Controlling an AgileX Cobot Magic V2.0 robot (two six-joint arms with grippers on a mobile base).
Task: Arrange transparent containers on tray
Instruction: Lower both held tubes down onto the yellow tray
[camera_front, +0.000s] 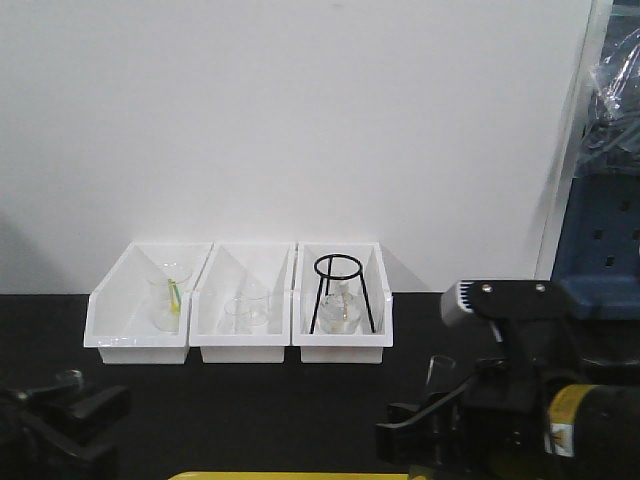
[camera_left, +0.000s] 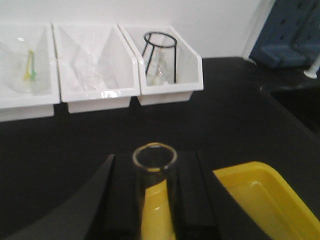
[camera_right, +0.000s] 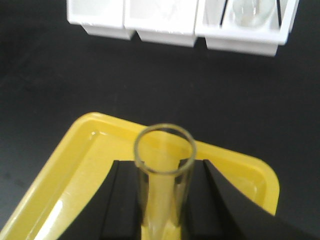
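I see open black tabletop (camera_front: 260, 410) before me | three white bins (camera_front: 240, 305) block far edge | yellow tray (camera_right: 75, 165) bare below.

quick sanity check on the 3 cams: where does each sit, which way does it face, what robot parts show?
Exterior front: above the base, facing the wall and three white bins; both arms at the bottom corners.
Left wrist: behind the left gripper, shut on a test tube, facing the bins; yellow tray lower right.
Right wrist: behind the right gripper, shut on a second test tube, over the tray.
Shared: bins in all; tray in both wrist views.
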